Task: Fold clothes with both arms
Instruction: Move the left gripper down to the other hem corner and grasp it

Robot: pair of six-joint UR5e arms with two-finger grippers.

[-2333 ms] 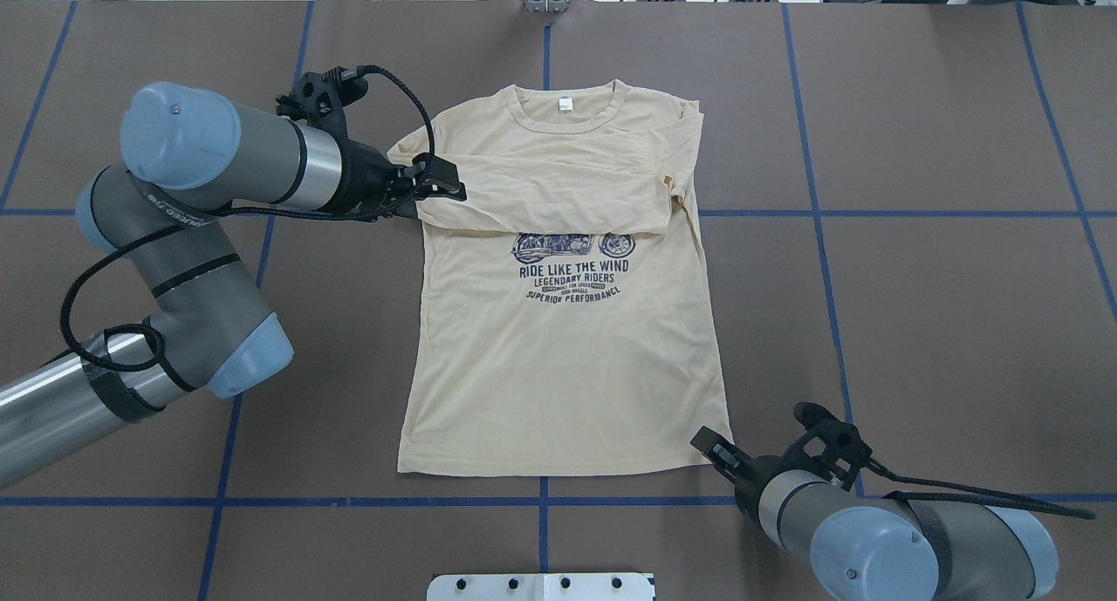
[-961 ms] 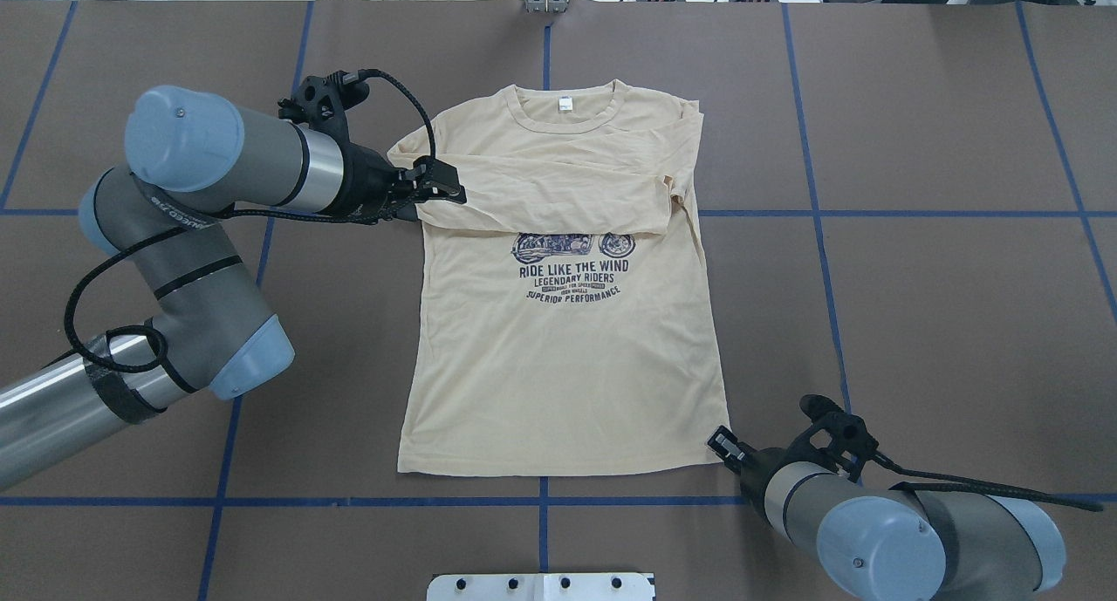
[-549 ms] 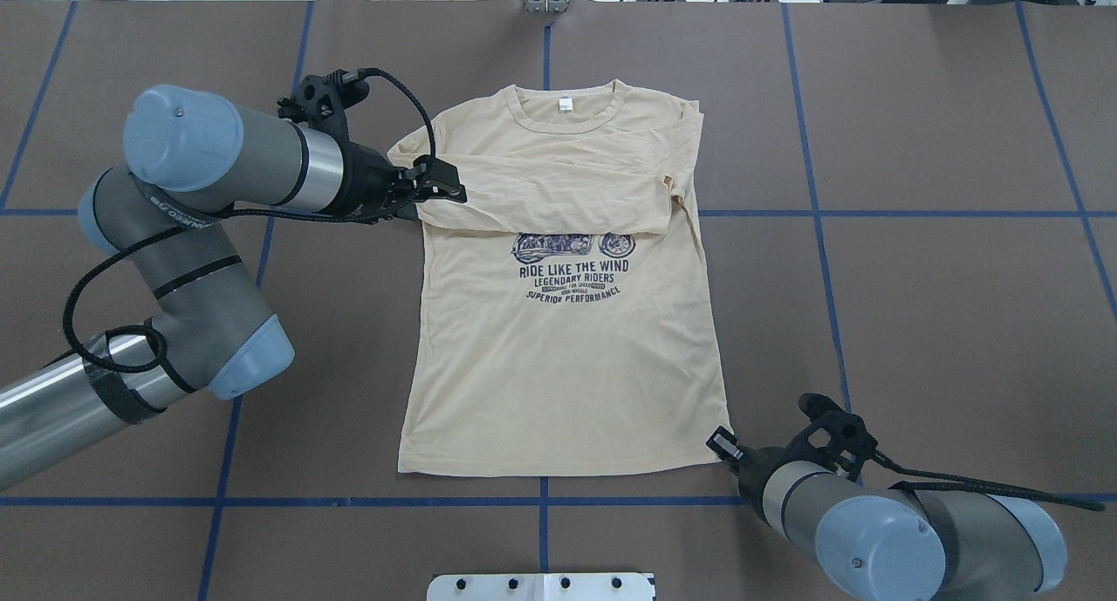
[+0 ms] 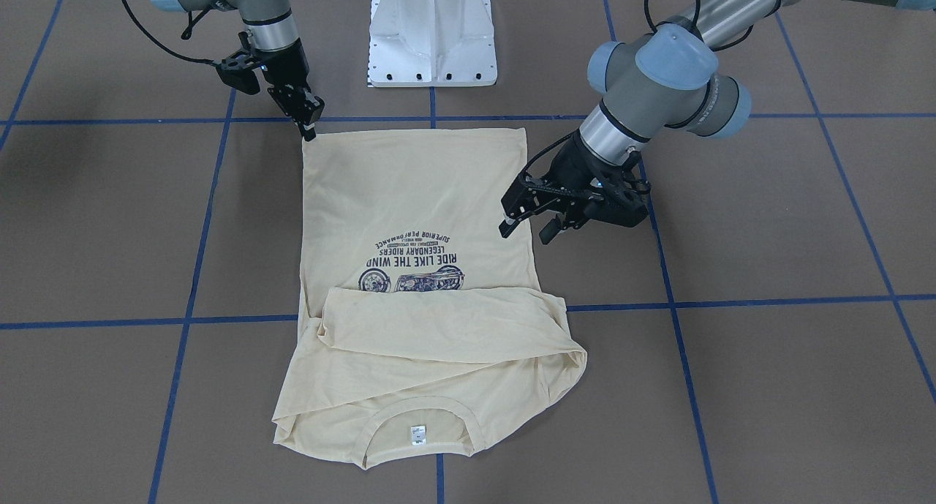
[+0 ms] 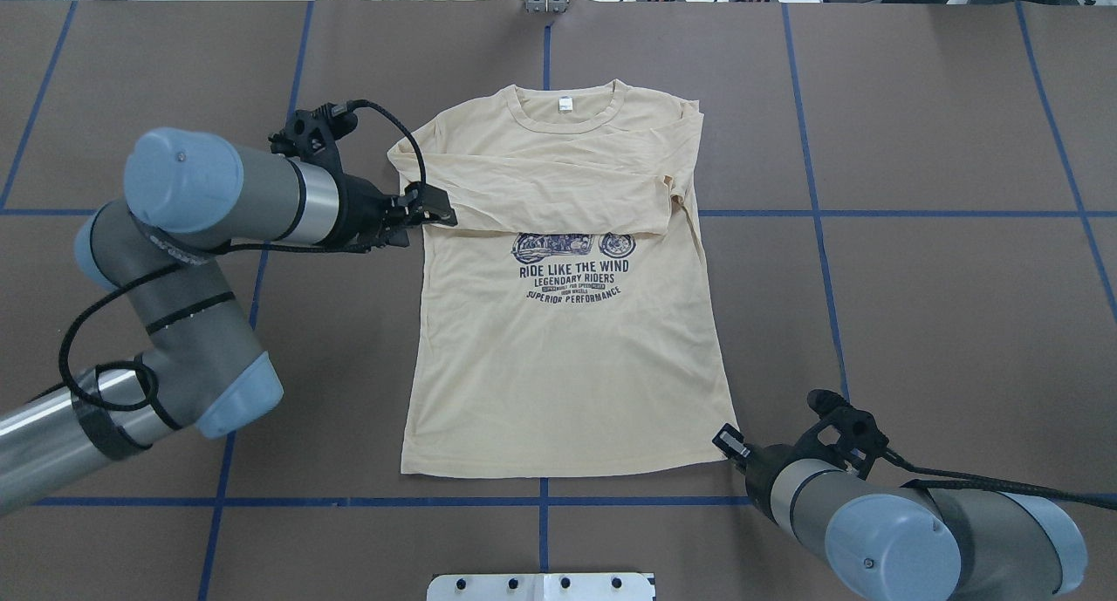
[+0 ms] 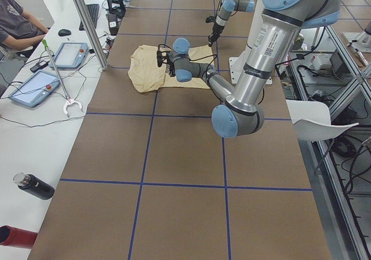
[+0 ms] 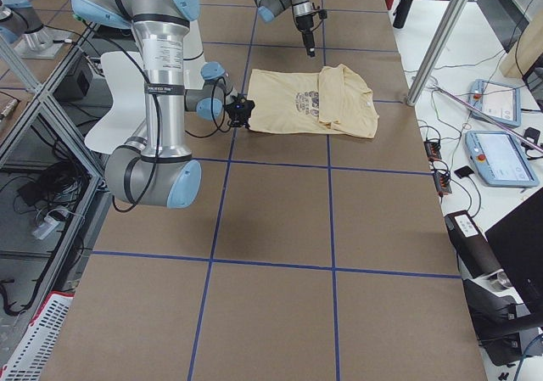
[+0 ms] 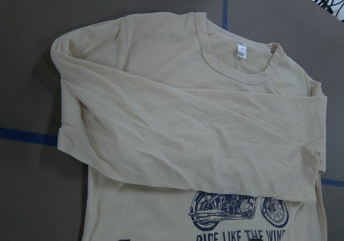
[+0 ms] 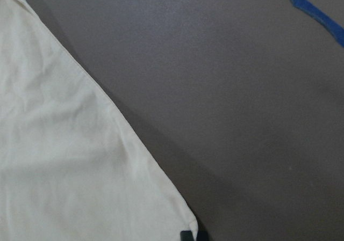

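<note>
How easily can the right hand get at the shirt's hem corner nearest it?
Likely yes: the right hand sits right at that corner of the T-shirt, bare table around, nothing between.

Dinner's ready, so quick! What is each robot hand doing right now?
Left end effector: open, holding nothing.
Right end effector: closed, seemingly pinching a hem corner of the T-shirt.

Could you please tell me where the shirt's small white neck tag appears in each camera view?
Front-facing: neck tag at bottom centre.
Overhead: top centre.
Exterior left: too small to tell.
Exterior right: too small to tell.
Left wrist: upper right of centre.
Right wrist: not in it; only the shirt hem corner shows.
Shared landmark: the ribbed collar curving around the tag.
</note>
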